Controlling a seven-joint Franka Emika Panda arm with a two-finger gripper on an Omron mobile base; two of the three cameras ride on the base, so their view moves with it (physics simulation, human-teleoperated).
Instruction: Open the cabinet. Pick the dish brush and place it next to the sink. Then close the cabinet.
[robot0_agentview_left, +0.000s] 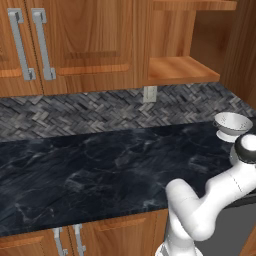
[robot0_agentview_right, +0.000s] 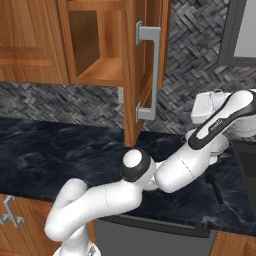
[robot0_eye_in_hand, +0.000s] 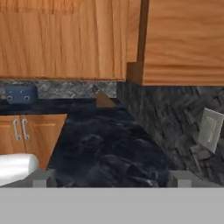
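Note:
The cabinet (robot0_agentview_right: 100, 50) stands open, its panelled door (robot0_agentview_right: 131, 75) swung out towards me with the silver bar handle (robot0_agentview_right: 150, 72) on the edge. Its wooden shelf (robot0_agentview_left: 182, 70) shows bare wood. My gripper (robot0_agentview_right: 196, 109) hovers above the counter to the right of the door, pointing left along the backsplash. In the hand view my gripper (robot0_eye_in_hand: 112, 177) is open with nothing between its fingertips (robot0_eye_in_hand: 43, 177). A small black thing with a thin handle (robot0_agentview_right: 216, 186), probably the dish brush, lies on the counter below my forearm.
A white colander (robot0_agentview_left: 232, 125) sits on the black marble counter (robot0_agentview_left: 100, 165) at the right. A wall outlet (robot0_eye_in_hand: 209, 129) is on the herringbone backsplash. The two-handled wall cabinet (robot0_agentview_left: 30, 45) hangs at the left. Lower cabinets (robot0_eye_in_hand: 26, 131) run under the counter.

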